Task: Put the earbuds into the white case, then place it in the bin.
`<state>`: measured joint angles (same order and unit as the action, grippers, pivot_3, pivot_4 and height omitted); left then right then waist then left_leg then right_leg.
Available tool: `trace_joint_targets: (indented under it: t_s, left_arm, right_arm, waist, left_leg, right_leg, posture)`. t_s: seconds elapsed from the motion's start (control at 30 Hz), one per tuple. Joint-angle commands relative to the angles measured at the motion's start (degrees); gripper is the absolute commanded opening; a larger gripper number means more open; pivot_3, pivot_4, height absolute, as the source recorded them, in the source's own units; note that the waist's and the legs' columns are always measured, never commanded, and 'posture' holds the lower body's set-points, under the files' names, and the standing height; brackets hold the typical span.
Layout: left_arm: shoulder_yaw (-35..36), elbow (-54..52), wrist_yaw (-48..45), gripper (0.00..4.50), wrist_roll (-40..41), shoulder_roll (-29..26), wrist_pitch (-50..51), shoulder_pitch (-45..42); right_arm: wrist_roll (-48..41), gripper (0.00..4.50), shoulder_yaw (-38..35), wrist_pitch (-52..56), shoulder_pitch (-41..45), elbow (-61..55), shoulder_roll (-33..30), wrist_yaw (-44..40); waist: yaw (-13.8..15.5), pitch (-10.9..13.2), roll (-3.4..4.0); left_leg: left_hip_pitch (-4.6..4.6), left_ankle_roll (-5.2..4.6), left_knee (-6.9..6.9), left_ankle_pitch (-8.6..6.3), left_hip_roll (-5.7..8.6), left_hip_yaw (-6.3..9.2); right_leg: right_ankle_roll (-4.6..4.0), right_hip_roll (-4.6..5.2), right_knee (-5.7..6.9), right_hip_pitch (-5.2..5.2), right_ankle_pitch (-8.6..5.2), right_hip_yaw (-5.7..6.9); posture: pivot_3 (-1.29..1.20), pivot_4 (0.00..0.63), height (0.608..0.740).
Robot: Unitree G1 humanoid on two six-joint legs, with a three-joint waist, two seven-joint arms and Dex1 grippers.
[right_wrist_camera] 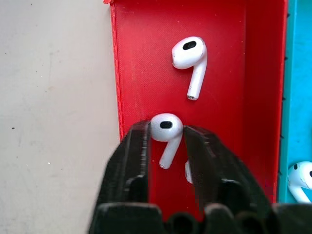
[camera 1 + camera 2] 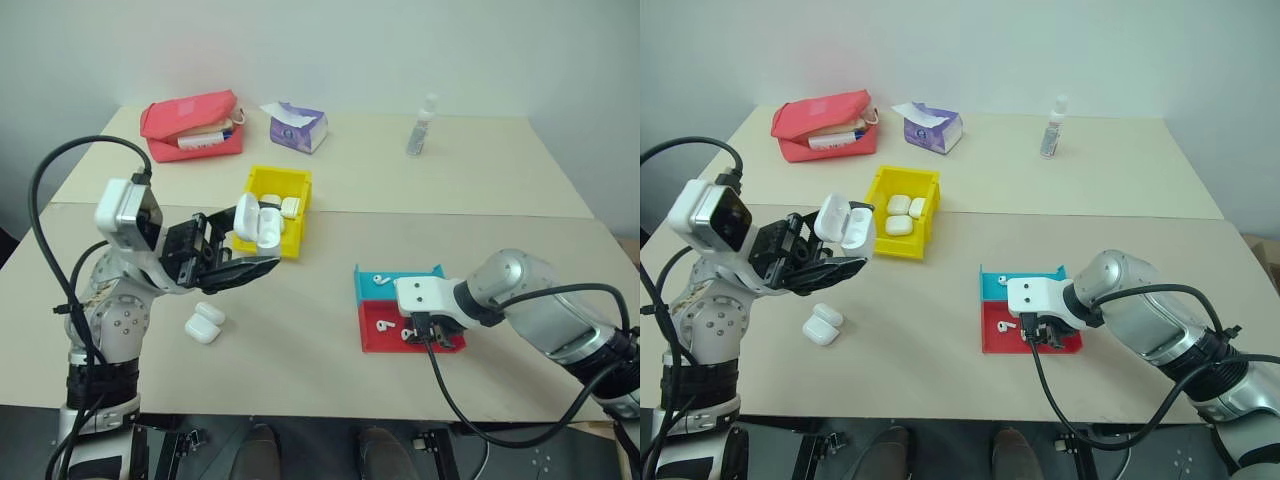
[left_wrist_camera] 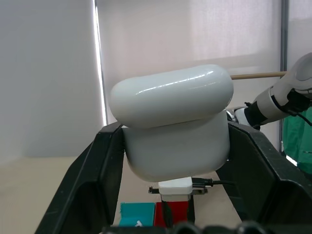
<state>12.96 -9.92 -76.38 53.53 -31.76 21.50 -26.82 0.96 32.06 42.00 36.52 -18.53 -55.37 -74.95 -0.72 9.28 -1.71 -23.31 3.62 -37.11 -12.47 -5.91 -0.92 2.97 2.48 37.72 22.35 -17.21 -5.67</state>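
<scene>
You have even, soft light over the tabletop, bright with only faint shadows under things. From the left wrist, the white case carries long glossy highlights, and a bright blind behind it washes out the background, which is soft. From the right wrist, the red tray is sharp; the black fingers blur up close.

head stereo: above, facing table | wrists: close along pincers
</scene>
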Motion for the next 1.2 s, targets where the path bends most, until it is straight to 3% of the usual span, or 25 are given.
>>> trace_joint_targets:
  t_s: [0.03, 0.3, 0.43, 0.6, 0.73, 1.0, 1.2]
  left_arm:
    - [1.23, -1.04, 0.14, 2.89, 1.23, -0.16, -0.24, -0.88]
    - [0.70, -2.61, 1.34, 2.89, 1.74, 0.91, 0.10, 0.12]
    - [0.50, -2.41, 1.78, 2.89, 2.21, 1.30, 0.60, -0.06]
    - [-4.12, -5.43, 5.10, 2.89, 0.78, 4.96, 1.13, -1.82]
    - [-9.03, -4.91, 7.50, 2.89, -2.37, 8.75, 0.70, -5.47]
    - [-16.75, 1.87, 5.31, 2.89, -10.66, 14.57, -4.25, -10.56]
    - [-18.26, 4.52, 4.81, 2.89, -14.51, 17.20, -7.98, -11.99]
  right_arm:
    - [-0.20, 0.58, -1.41, 0.22, -0.64, -1.76, -0.55, -0.46]
    - [-3.86, 0.58, -7.11, 3.51, -2.45, -4.96, -1.30, 0.17]
    - [-11.63, 0.58, -18.57, 5.61, -5.18, -7.16, 0.29, 1.92]
    - [-27.26, 0.58, -41.84, 4.32, -9.72, -7.97, 12.64, 9.74]
    - [-38.40, 0.58, -51.61, 8.00, -7.90, -8.70, 19.75, 17.19]
    - [-58.16, 0.58, -57.63, 8.97, -4.41, -12.86, 27.02, 30.87]
    - [-66.23, 0.58, -56.14, 6.01, -5.40, -15.63, 28.43, 36.48]
  waist:
    - [-0.02, 0.00, 0.00]
    - [-0.01, 0.00, 0.00]
    - [0.02, 0.00, 0.00]
    - [0.20, 0.00, -0.01]
    - [0.53, 0.00, -0.01]
    - [-0.06, -0.02, 0.04]
    - [-0.04, -0.02, 0.04]
  left_leg:
    - [0.00, 0.00, 0.00, 0.00, 0.00, 0.00]
    - [0.00, 0.00, 0.02, 0.00, 0.00, 0.00]
    - [-0.02, 0.00, 0.03, 0.00, 0.00, 0.01]
    - [-0.01, 0.00, 0.05, 0.00, 0.00, 0.10]
    - [-0.04, 0.01, 0.01, 0.01, 0.02, 0.13]
    - [0.00, 0.00, 0.14, 0.01, 0.03, 0.13]
    - [-0.03, 0.00, 0.14, 0.01, 0.03, 0.14]
  right_leg:
    - [0.00, 0.00, -0.01, 0.00, 0.00, 0.00]
    - [0.00, 0.00, -0.02, -0.01, 0.00, 0.00]
    - [0.00, 0.00, -0.04, -0.01, 0.00, 0.01]
    - [0.00, 0.00, -0.09, -0.12, 0.00, 0.10]
    - [0.00, 0.01, -0.06, -0.13, 0.01, 0.11]
    - [0.00, -0.01, -0.07, -0.11, 0.01, 0.09]
    - [0.00, 0.00, -0.08, -0.10, 0.01, 0.10]
  posture:
    - [0.00, 0.150, 0.740]
    - [0.00, 0.150, 0.740]
    - [0.00, 0.150, 0.740]
    - [0.00, 0.150, 0.740]
    - [0.00, 0.150, 0.740]
    - [0.00, 0.150, 0.740]
    - [0.00, 0.150, 0.740]
